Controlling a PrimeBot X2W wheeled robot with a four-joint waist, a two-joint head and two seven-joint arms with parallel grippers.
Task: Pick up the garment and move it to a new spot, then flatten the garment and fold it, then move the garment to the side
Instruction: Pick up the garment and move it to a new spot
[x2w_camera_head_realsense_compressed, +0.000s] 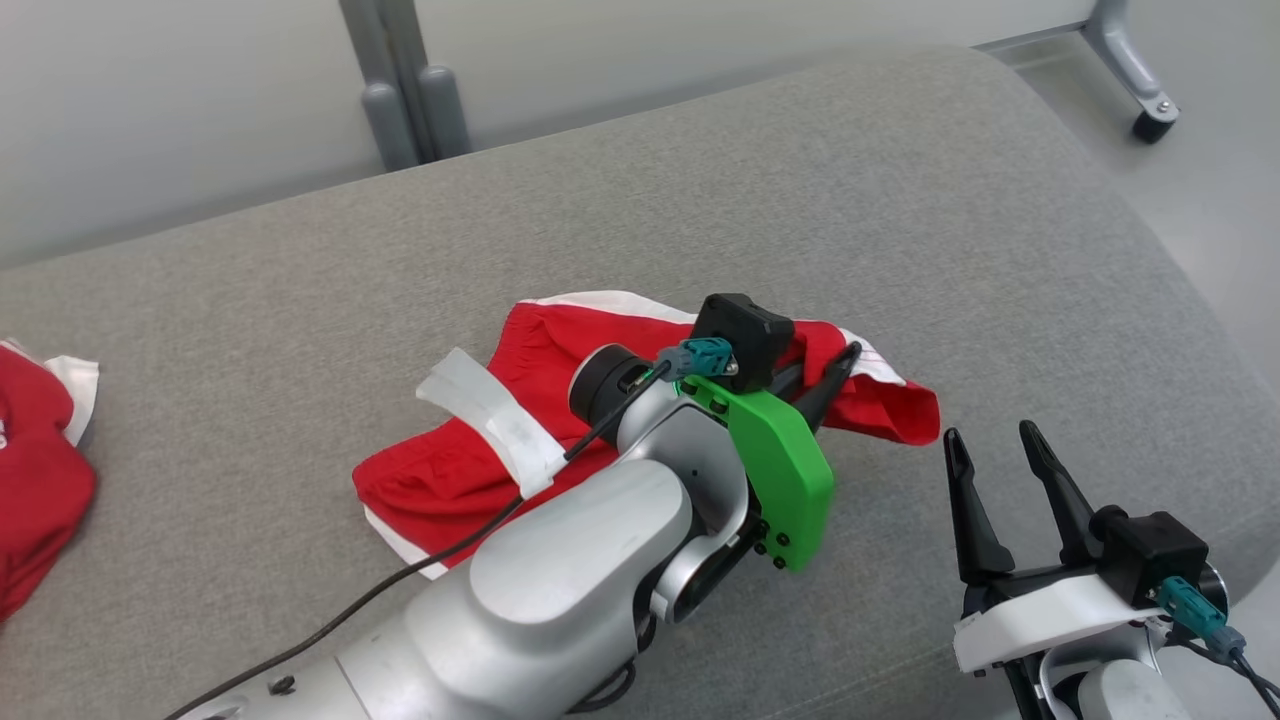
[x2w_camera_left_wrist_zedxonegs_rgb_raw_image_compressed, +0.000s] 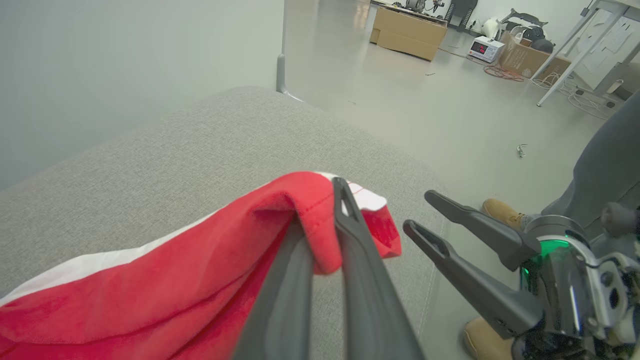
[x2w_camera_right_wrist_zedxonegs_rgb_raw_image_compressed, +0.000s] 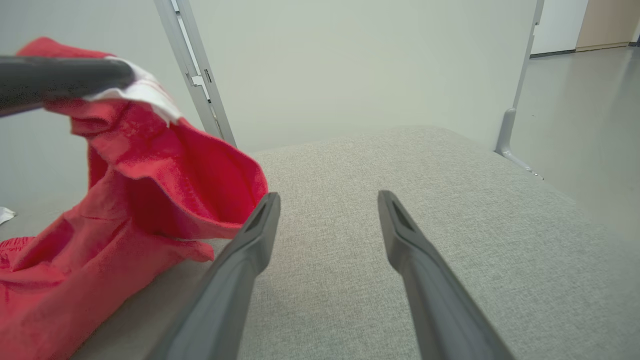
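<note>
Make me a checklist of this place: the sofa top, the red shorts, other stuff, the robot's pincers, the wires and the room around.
Surface: grey woven fabric cushion, holding both garments.
Job's things: red cloth shorts with white trim, crumpled, one edge lifted.
Clutter: second red and white garment at the left edge.
Grippers: left pincer shut on the shorts' edge; right pincer open, holding nothing, beside the shorts.
Cables: thin black cable along the left arm.
Surroundings: grey metal post, brown cardboard boxes, a person's tan boot on the floor.
</note>
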